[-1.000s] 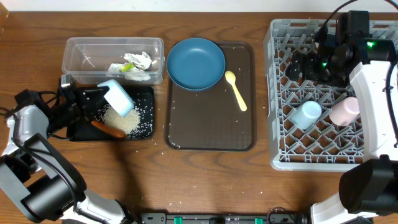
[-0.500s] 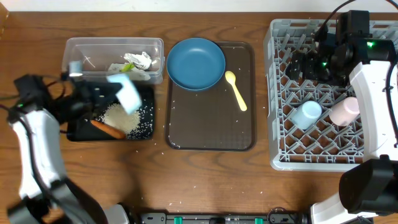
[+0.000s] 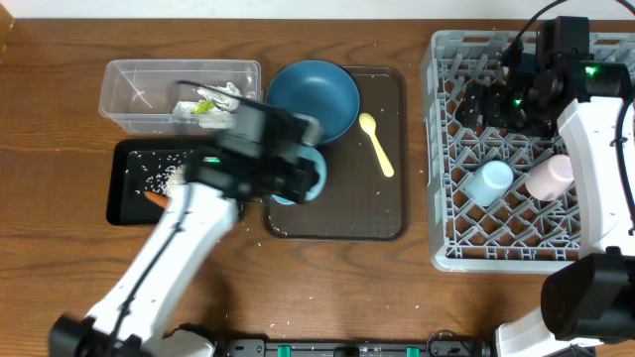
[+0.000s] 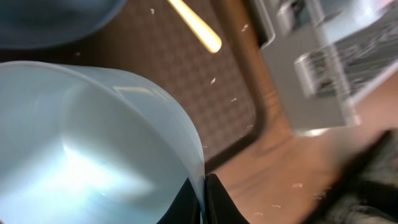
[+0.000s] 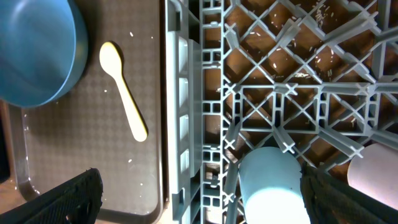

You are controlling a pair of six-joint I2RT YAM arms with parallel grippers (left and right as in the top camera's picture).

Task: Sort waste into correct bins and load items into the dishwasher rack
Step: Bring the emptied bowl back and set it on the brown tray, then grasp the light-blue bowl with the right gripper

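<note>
My left gripper (image 3: pixel 295 171) is shut on the rim of the small white bowl (image 3: pixel 314 180), which looks pale blue, and holds it over the brown tray's left side. The left wrist view shows the fingers (image 4: pixel 204 200) pinching the bowl wall (image 4: pixel 81 149). The dark blue bowl (image 3: pixel 316 97) and yellow spoon (image 3: pixel 378 145) lie on the brown tray. The clear tub (image 3: pixel 139 94) holds tissue (image 3: pixel 223 96) and a green scrap (image 3: pixel 203 106). The black tray (image 3: pixel 129 203) holds rice (image 3: pixel 174 177) and a carrot piece (image 3: pixel 157 199). My right gripper (image 5: pixel 202 194) is open above the rack (image 3: pixel 466 248), which holds the light blue cup (image 3: pixel 489 181) and pink cup (image 3: pixel 549 177).
The brown serving tray (image 3: pixel 337 223) lies between the bins and the rack. Loose rice grains are scattered on it and on the wooden table. In the right wrist view the rack wall (image 5: pixel 186 93) stands right beside the tray's edge.
My left arm has swung right from over the black tray to over the brown tray, carrying the small bowl. The rice stays on the black tray. The right arm has not moved.
</note>
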